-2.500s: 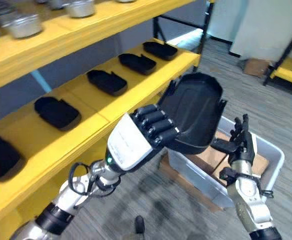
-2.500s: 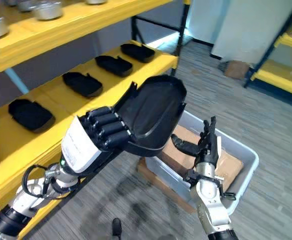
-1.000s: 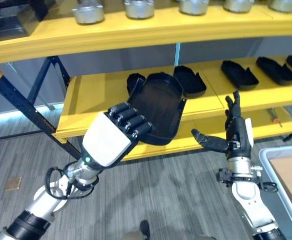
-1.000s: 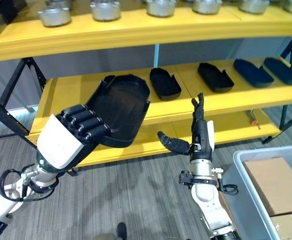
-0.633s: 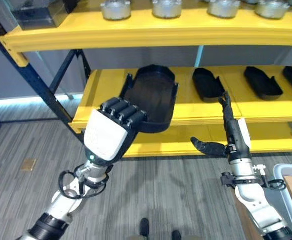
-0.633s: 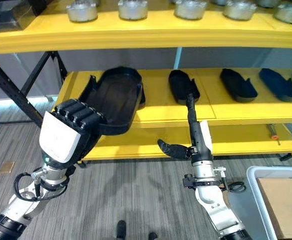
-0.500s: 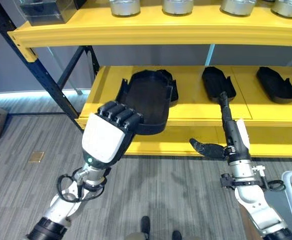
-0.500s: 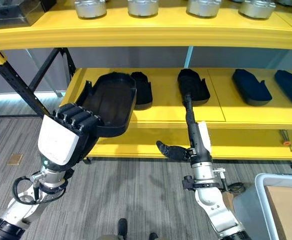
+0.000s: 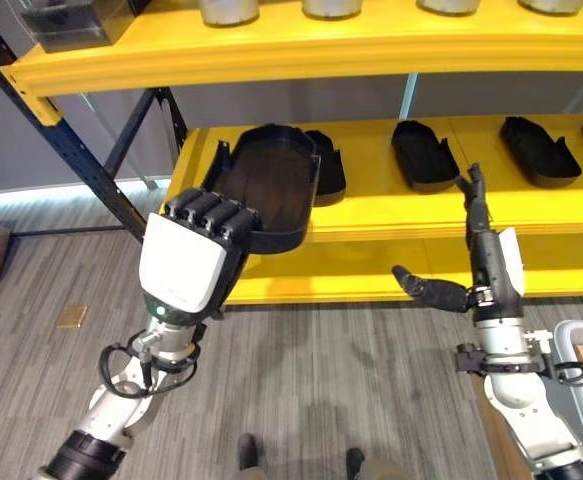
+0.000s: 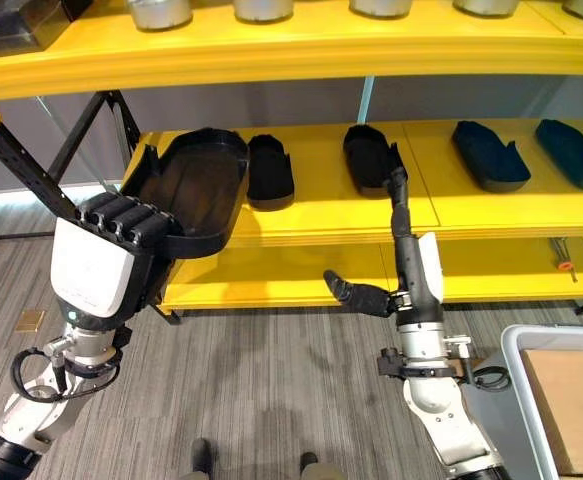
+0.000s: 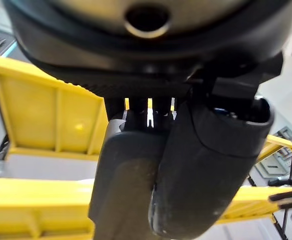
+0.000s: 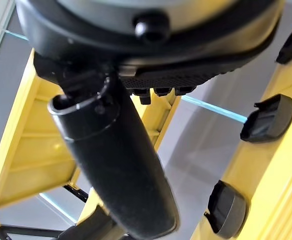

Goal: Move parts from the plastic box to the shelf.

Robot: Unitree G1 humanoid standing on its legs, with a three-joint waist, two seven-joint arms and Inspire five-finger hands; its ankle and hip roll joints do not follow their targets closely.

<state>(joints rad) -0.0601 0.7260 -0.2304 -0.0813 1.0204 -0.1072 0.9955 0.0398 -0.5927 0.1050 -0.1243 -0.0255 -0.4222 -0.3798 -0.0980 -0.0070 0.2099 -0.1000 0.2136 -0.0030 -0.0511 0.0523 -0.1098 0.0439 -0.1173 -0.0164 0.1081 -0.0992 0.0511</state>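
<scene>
The yellow shelf fills the far side, with a higher deck carrying metal pots and a lower deck carrying a row of black parts spaced out to the right. A corner of the plastic box shows at the near right, with cardboard inside.

The left hand has its fingers curled over the near rim of a black tray-shaped part, holding it up, tilted, over the left end of the lower deck. The right hand stands upright near the shelf front, fingers straight and thumb stuck out to the left, holding nothing.

The step in hand looks like the placing: the part is at the shelf but not yet resting on it. The next move likely calls for carrying it further in, laying it flat on the bare yellow patch at the far left, then letting go.

Room is tight on the right, where the nearest placed part sits just beside the held one. A dark slanting brace lies to the left, and the upper deck overhangs.
</scene>
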